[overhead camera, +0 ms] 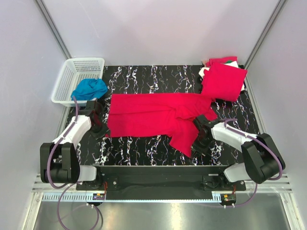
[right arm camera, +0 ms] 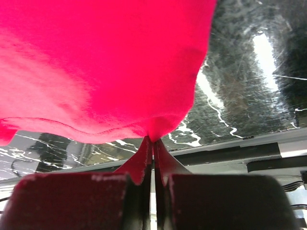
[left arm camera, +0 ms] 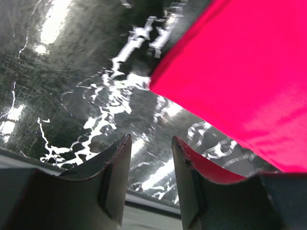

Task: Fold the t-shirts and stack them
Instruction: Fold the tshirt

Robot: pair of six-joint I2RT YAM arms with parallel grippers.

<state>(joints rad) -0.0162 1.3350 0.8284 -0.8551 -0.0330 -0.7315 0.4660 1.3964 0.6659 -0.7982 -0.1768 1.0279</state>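
Note:
One red t-shirt [overhead camera: 153, 115] lies spread across the middle of the black marbled table [overhead camera: 144, 74], a flap of it reaching toward the near edge. A folded pile of red t-shirts [overhead camera: 223, 80] sits at the back right, with white and green [overhead camera: 233, 61] showing behind it. My right gripper [overhead camera: 198, 143] is at the flap's right edge, shut on the shirt's hem [right arm camera: 153, 136]; the cloth [right arm camera: 96, 62] bunches above the fingertips. By the shirt's left edge, my left gripper [overhead camera: 100, 128] is open with nothing between its fingers [left arm camera: 117, 163]. A shirt corner [left arm camera: 240, 72] lies just ahead of it.
A white mesh basket [overhead camera: 67, 81] holding a blue cloth [overhead camera: 89, 88] stands at the back left, close behind my left arm. The table's near rail [right arm camera: 230, 151] runs just under my right gripper. Grey walls close in on the sides and the back.

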